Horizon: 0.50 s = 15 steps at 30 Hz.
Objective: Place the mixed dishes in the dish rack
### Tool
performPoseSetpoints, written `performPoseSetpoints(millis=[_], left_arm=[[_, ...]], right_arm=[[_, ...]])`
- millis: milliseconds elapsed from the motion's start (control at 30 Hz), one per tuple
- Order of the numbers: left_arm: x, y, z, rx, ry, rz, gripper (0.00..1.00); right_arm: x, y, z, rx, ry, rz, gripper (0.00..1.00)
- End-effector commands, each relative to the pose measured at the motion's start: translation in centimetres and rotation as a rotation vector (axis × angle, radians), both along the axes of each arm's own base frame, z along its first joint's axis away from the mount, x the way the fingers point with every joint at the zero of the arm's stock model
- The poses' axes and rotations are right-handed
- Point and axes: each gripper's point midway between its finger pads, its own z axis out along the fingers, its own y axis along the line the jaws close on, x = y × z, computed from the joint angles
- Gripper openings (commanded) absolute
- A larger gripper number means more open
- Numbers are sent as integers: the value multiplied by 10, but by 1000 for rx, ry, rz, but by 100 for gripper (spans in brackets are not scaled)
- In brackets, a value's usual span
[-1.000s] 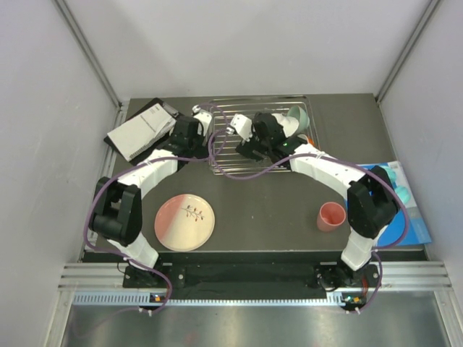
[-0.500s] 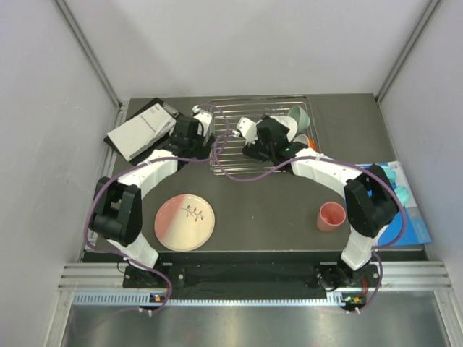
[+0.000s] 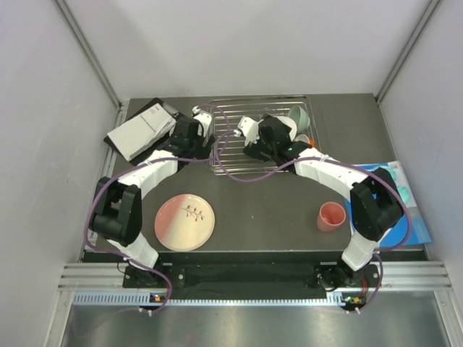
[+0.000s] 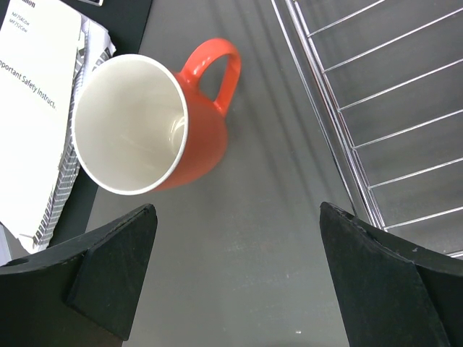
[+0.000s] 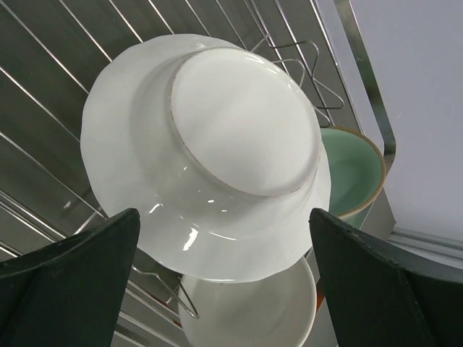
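Orange mug [image 4: 155, 123] is found just beside the dish rack [image 4: 347, 108], ahead of the wide-open, empty left gripper [image 4: 235, 238]; white plate [image 5: 210, 152] is propped in the rack before the open, empty right gripper [image 5: 221, 246]

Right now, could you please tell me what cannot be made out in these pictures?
Mug: top view, hidden beneath the left arm; only the left wrist view shows it.
White plate: right wrist view shows only its underside; its face is turned away.
Second white dish: cut off by that view's bottom edge; kind unclear.
Turquoise items: top view, partly behind the right arm, too small.
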Motion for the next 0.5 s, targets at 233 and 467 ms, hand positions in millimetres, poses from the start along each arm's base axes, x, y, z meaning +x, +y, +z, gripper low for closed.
performPoseSetpoints(millis=[233, 467], left_arm=[[-3, -17, 16, -69, -43, -42, 99], [-1, -17, 17, -72, -48, -39, 99]], right_arm=[[-19, -41, 23, -28, -9, -73, 100], [-30, -60, 20, -37, 15, -106, 99]])
